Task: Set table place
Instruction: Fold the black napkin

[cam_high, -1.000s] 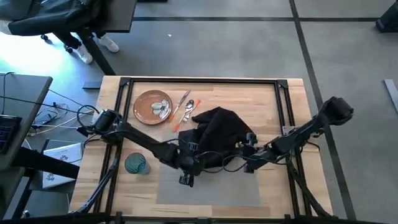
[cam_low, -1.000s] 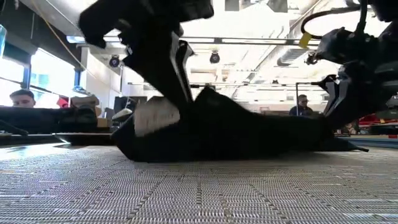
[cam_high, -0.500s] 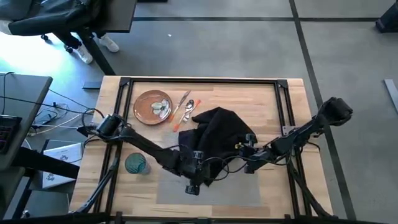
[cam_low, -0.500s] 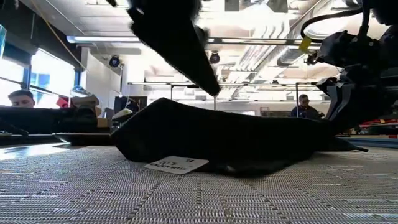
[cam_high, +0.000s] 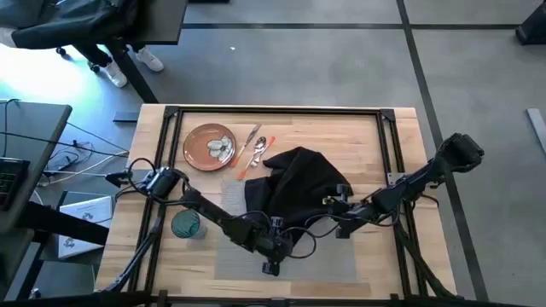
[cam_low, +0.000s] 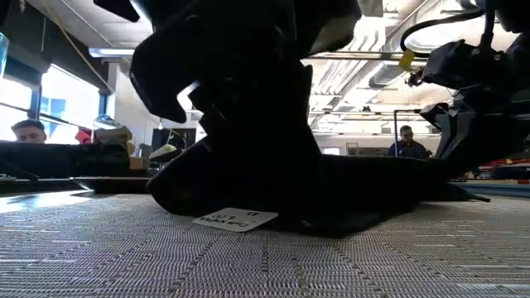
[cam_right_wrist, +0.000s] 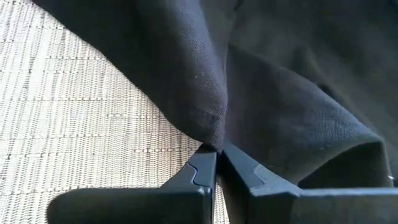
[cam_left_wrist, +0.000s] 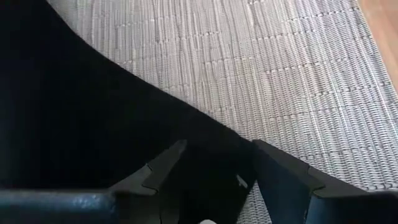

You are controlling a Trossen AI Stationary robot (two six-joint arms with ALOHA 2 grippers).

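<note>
The right gripper (cam_right_wrist: 217, 163) pinches the napkin (cam_high: 299, 181); the left gripper (cam_left_wrist: 214, 165), jaws wide, straddles its edge on the placemat (cam_left_wrist: 280, 74) and should close squarely before pulling flat.

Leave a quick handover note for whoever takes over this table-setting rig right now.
Right gripper: shut on a fold of the black napkin.
Left gripper: open, fingers astride the napkin's near edge on the grey placemat.
Plate and cutlery lie at the table's far left; teal glass stands left of the placemat.
Done: placemat down.
Left: fold napkin, place plate, cutlery, glass.
</note>
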